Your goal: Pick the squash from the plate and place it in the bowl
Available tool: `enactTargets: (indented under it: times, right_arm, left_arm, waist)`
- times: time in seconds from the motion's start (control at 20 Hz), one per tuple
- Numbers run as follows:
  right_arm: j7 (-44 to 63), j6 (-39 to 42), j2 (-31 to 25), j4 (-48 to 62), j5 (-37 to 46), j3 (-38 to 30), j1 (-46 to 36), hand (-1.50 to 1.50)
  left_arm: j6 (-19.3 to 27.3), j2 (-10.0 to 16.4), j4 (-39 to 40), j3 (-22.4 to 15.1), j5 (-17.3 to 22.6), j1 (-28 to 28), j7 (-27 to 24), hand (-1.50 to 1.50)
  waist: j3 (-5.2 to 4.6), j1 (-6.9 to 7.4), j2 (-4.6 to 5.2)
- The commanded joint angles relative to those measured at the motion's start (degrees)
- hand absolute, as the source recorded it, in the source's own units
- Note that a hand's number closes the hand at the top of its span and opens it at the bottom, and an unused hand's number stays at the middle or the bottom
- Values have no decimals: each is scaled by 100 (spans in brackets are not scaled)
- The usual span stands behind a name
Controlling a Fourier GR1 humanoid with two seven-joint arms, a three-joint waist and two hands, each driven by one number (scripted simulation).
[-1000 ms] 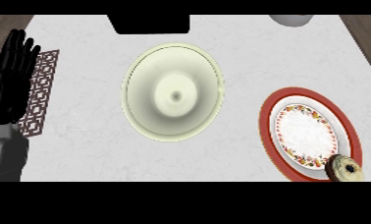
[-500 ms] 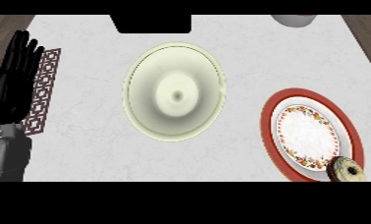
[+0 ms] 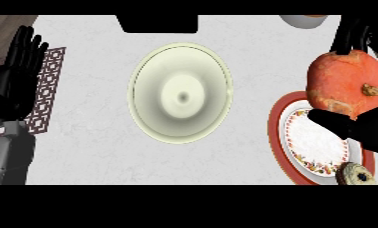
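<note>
An orange squash (image 3: pixel 344 84) with a short brown stem hangs at the right edge, above the upper part of the red-rimmed patterned plate (image 3: pixel 310 142). My right hand (image 3: pixel 353 39) is shut on it: black fingers show above the squash and the thumb below it. The pale green bowl (image 3: pixel 181 93) sits in the middle of the counter, to the left of the squash, with nothing inside. My left hand (image 3: pixel 21 74) rests open at the left edge, fingers up.
A patterned brown trivet (image 3: pixel 46 92) lies beside the left hand. A small round pastry (image 3: pixel 357 174) sits on the plate's lower right. A dark block (image 3: pixel 159 23) and a grey cup (image 3: pixel 303 21) stand at the counter's far edge.
My right hand has come into view at the right edge, holding the squash above the plate. The left hand has stayed where it was.
</note>
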Motion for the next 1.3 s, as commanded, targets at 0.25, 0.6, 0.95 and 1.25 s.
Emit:
enactTargets:
  times: [0.25,0.6,0.95,1.25]
  right_arm:
    - [727,-572,1439,969,999,1612,-956,150]
    - [-105,-1486,2431,2389,2487,2561,-782,150]
    - [151,-2181,2903,3501,3429,2741,-592,150]
    - [-1014,-3319,3114,4669,2911,2490,-164,-150]
  left_arm:
    - [-209,11,-207,77,125,292,-150,0]
    - [-117,37,205,44,2,-146,-25,0]
    - [-45,21,-140,114,18,18,53,0]
    - [-174,-26,-95,36,55,71,60,0]
  waist:
    - [6,36,8]
    - [9,13,31]
    - [9,0,22]
    - [14,57,39]
